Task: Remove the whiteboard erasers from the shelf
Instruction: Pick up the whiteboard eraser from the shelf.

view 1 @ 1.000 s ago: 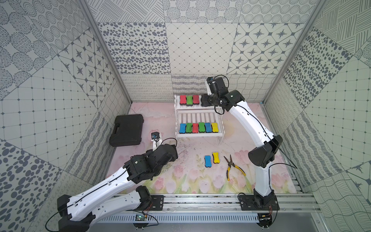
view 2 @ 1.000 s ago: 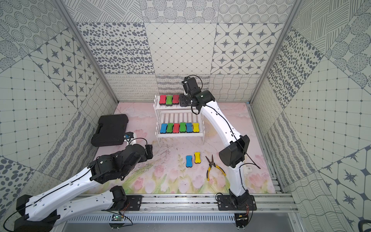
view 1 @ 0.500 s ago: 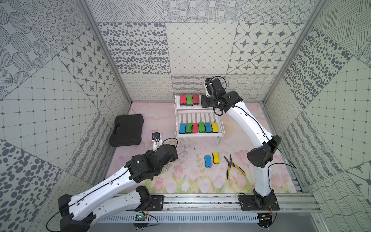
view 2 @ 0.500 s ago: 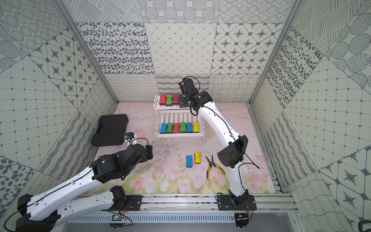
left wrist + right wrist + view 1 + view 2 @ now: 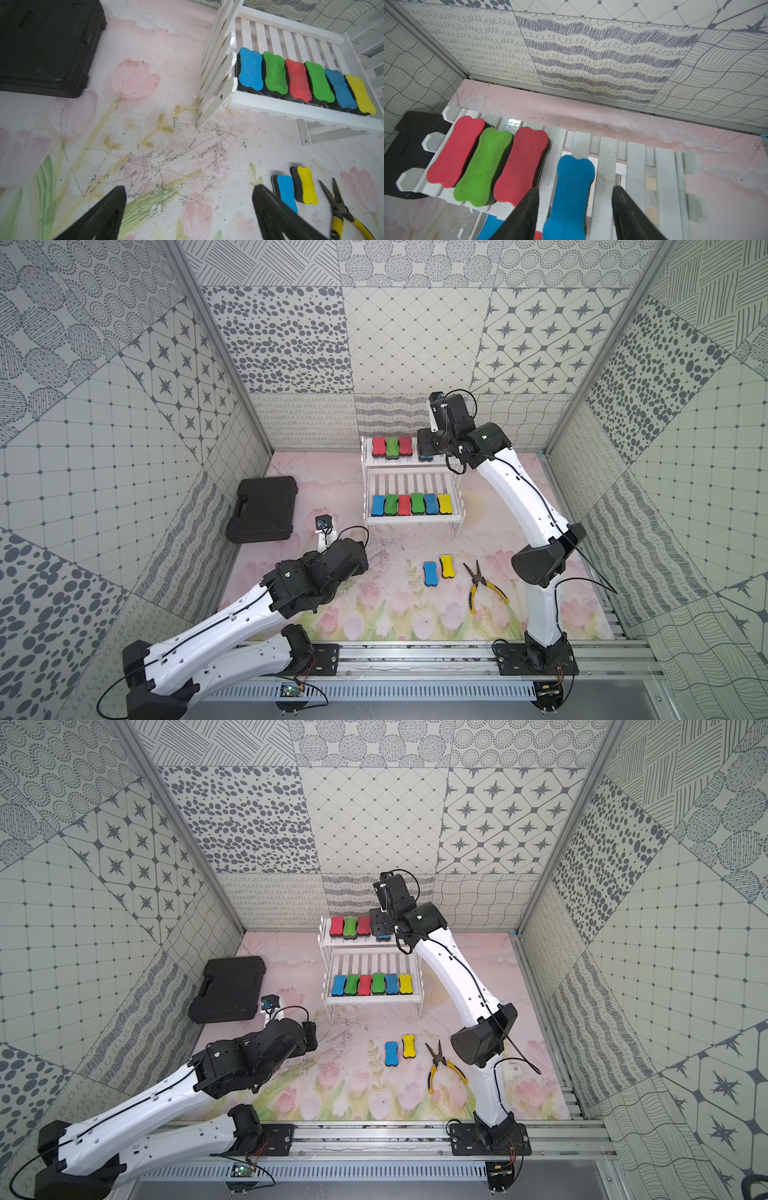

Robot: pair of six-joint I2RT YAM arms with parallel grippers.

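White shelf (image 5: pixel 411 519), blue eraser (image 5: pixel 569 199) on upper tier between parted jaws of right gripper (image 5: pixel 574 188), gap on one side, left gripper (image 5: pixel 189 187) wide apart, empty, above mat (image 5: pixel 166 135).

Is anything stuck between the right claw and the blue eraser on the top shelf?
No. The right gripper has open jaws either side of the blue eraser, nothing between; the red eraser sits close beside.
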